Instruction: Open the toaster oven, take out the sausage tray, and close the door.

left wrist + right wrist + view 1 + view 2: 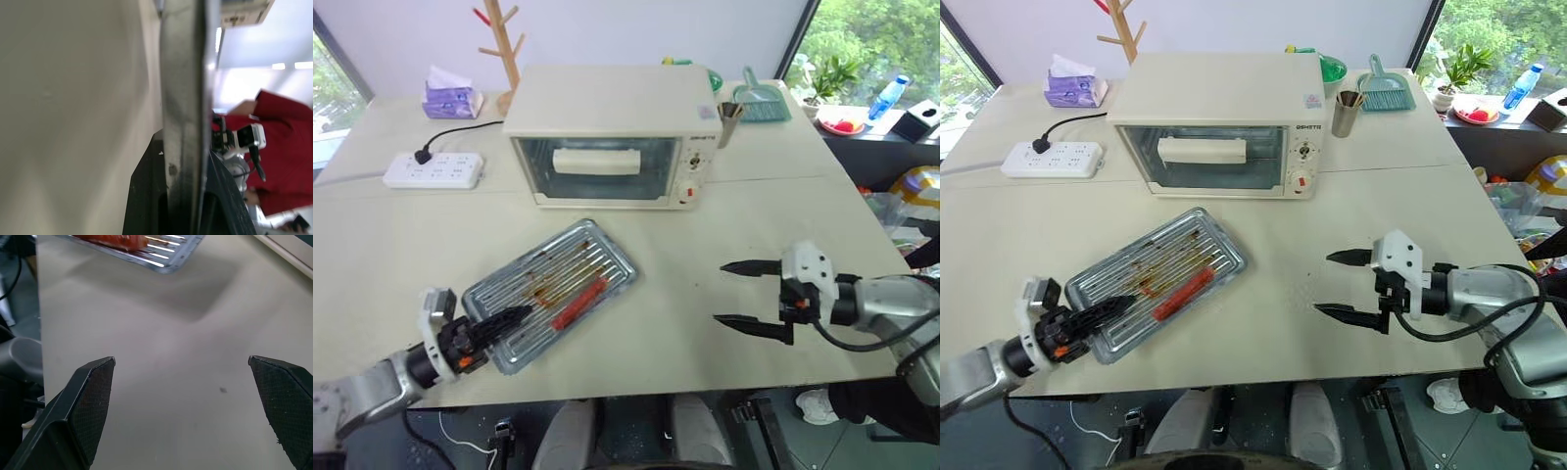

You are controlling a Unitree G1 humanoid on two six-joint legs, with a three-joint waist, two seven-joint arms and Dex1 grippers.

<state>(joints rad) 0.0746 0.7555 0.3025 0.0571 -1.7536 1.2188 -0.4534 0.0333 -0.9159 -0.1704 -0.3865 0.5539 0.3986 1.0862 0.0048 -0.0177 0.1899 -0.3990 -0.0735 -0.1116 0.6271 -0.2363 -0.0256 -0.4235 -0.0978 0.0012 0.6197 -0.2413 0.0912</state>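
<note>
Sausage tray (553,281) is held up above the cream table (705,245) in front of the toaster oven (612,132), tilted at an angle, its ribbed silver surface streaked with brown grease and a red-orange sausage (579,302) resting along the ribs. The left gripper (514,318) is clamped on about the middle of the tray's left short edge, its black fingers pinching the metal rim, as the left wrist view shows edge-on. The oven's glass door (597,168) stands shut, its wide cream handle (597,161) across the pane, with the knobs and red button on the panel beside it. The right gripper (756,299) hovers above bare tabletop to the right of the tray and well apart from it, its two fingers spread wide with nothing between them. A white power strip (433,169) lies to the left of the oven, a tissue pack (452,96) and a wooden rack (504,44) behind it.
</note>
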